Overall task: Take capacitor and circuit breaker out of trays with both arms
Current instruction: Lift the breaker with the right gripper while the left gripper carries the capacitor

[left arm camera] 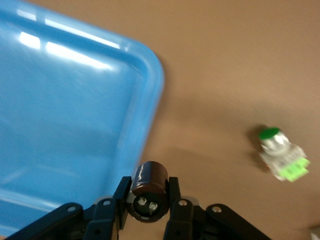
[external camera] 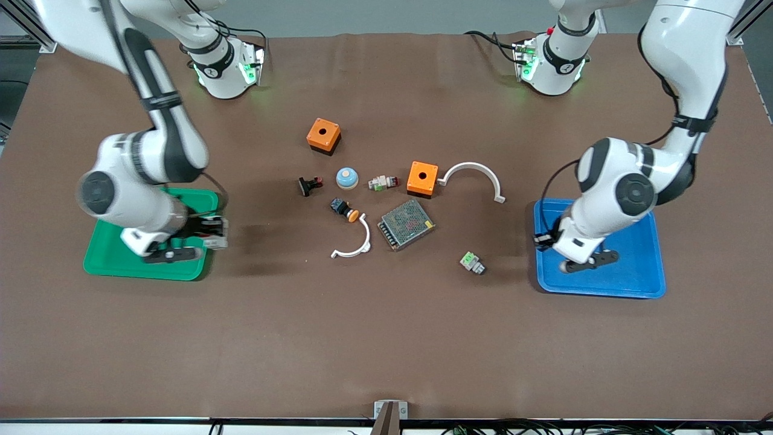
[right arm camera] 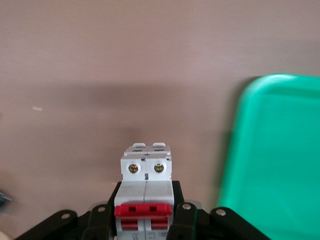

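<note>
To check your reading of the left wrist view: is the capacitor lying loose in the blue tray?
No, the capacitor is clamped between the left tool's fingers, over the rim of the blue tray.

We've got a high front cam facing both robots over the whole table (external camera: 386, 338). Each wrist cam looks down close: the left shares the blue tray (left arm camera: 65, 115), the right, a bit blurry, probably the green tray (right arm camera: 280, 160).
</note>
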You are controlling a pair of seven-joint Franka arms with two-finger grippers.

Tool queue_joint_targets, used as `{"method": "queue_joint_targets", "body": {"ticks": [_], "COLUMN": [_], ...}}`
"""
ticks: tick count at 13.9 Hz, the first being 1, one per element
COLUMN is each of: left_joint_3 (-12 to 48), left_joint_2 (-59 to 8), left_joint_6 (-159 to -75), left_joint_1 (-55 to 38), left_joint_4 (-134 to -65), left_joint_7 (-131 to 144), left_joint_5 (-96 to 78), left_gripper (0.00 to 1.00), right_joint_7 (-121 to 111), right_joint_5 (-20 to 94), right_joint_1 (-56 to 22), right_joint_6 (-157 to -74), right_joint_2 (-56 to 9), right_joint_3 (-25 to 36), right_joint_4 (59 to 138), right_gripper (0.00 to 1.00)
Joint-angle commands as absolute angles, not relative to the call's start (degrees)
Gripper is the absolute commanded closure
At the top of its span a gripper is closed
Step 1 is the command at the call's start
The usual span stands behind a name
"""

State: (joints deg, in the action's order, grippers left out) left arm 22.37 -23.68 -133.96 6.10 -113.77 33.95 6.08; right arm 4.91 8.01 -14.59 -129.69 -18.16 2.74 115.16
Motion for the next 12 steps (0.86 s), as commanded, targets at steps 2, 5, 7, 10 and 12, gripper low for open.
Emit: {"method": "queue_joint_targets", "body": {"ticks": [2,5,7,10,12], "left_joint_3": [22.6,22.6,22.6,22.4,22.3], "left_joint_2": [-23.4,-24.8,-26.4,-28.3,-28.9], "left_joint_6": [-133.9,-134.6,-135.6,-138.0,-138.1], "left_joint_1": [-1.2,-5.7,-7.3,-9.1,-9.1], "left_joint_4": [-115.4,-115.8,-115.8,-116.5,-116.4], "left_joint_7": [47.3,52.9,55.3,57.9,57.9], "left_joint_5": [7.4,7.4,7.5,7.5,7.5], "left_gripper": [1.00,1.00,1.00,0.99,0.94], "right_joint_7": [20.2,30.1,34.4,40.9,42.2], "right_joint_5": [8.8,8.2,8.2,6.8,6.2], "right_joint_1": [-25.0,-29.3,-30.9,-32.6,-33.7], "right_joint_6": [-136.0,-138.1,-138.2,-138.2,-138.2], "right_joint_2": [-20.0,-23.7,-26.6,-30.6,-32.2], "right_joint_3": [3.3,3.4,3.5,3.5,3.5], "right_joint_4": [115.5,113.0,110.6,107.0,105.7], "right_gripper": [1.00,1.00,1.00,1.00,1.00]}}
